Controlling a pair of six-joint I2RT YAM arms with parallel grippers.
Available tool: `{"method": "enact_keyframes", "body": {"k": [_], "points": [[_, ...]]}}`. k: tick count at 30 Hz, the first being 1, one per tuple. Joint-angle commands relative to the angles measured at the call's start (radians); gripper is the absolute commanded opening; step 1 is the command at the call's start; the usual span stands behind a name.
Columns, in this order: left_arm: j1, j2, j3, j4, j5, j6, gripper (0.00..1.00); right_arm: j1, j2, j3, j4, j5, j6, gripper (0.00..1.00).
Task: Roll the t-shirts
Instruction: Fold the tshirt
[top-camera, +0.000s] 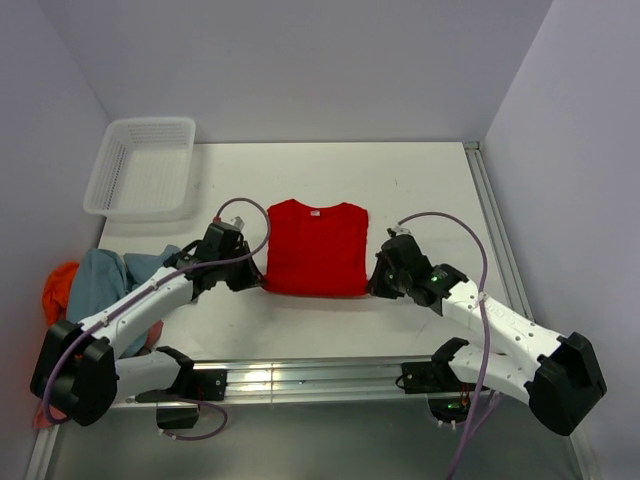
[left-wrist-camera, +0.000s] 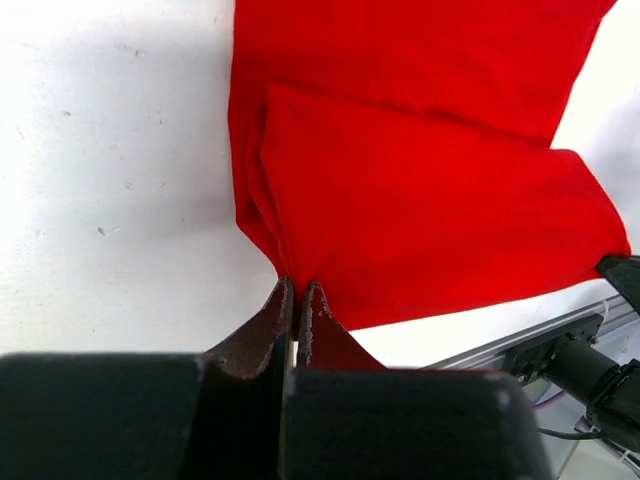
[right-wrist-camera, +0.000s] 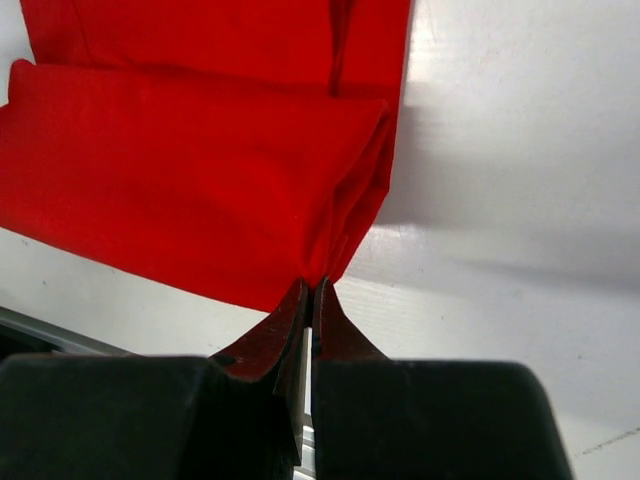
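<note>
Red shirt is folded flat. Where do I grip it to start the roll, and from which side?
Pinch the red t-shirt at its two near hem corners, from the near edge, one arm per side. The folded-in sides stack there into thick layered edges. The left gripper and right gripper sit shut on those corners.

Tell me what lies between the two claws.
The red t-shirt spans the gap, left claw and right claw each pinching a near corner; top view shows it.
</note>
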Motion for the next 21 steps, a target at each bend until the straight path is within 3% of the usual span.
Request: {"method": "enact_keyframes", "body": {"k": [1, 21], "points": [[0.022, -0.002, 0.061, -0.043, -0.031, 0.05, 0.02, -0.05, 0.03, 0.079, -0.036, 0.0, -0.089, 0.0], [0.138, 0.244, 0.261, -0.001, -0.004, 0.157, 0.0, -0.208, 0.324, 0.299, 0.021, -0.103, -0.218, 0.0]]}}
